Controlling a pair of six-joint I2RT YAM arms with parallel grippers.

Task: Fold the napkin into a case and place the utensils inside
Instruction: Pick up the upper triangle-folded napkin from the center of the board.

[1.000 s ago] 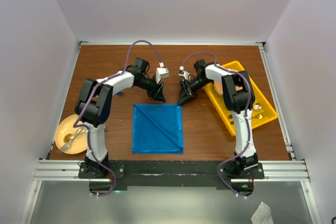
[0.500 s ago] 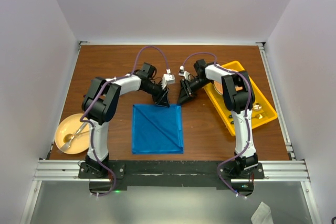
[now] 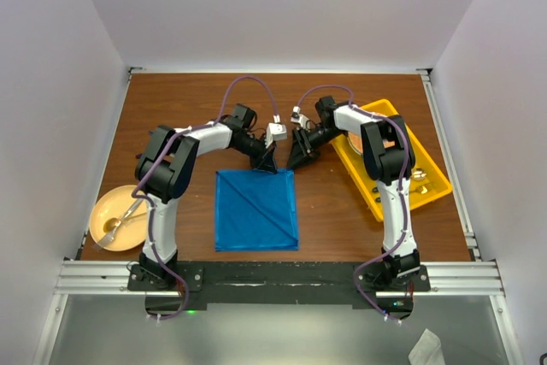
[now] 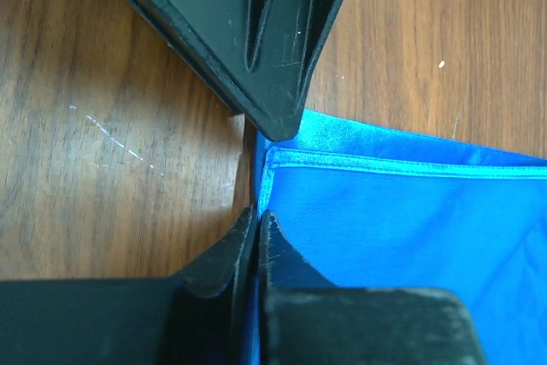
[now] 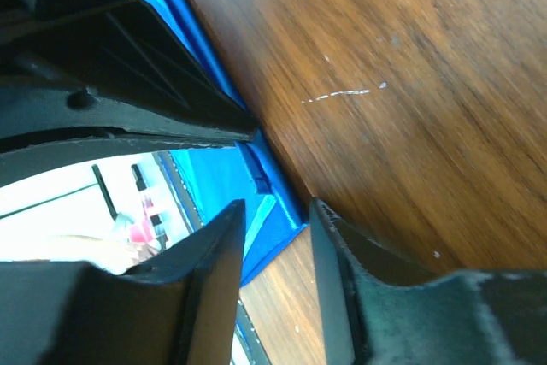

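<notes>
The bright blue napkin [image 3: 256,209] lies flat on the wooden table as a rough square with a diagonal crease, and no narrow case shape shows. My left gripper [image 3: 267,164] sits at its far edge near the far right corner. In the left wrist view my left gripper [image 4: 256,214] is shut, with a sliver of the napkin [image 4: 410,228] edge pinched between the fingers. My right gripper [image 3: 296,160] hovers right beside it. In the right wrist view my right gripper [image 5: 278,207] is open and straddles the napkin [image 5: 265,190] corner. The utensils are on the plate and in the tray.
A yellow tray [image 3: 379,106] stands at the right, under the right arm. A beige plate [image 3: 101,211] holding a gold spoon [image 3: 115,224] sits at the near left. White walls close in the table on three sides. The two grippers nearly touch.
My left gripper has moved right onto the napkin's far edge and shut on it. My right gripper has opened a little wider and stayed nearly in place.
</notes>
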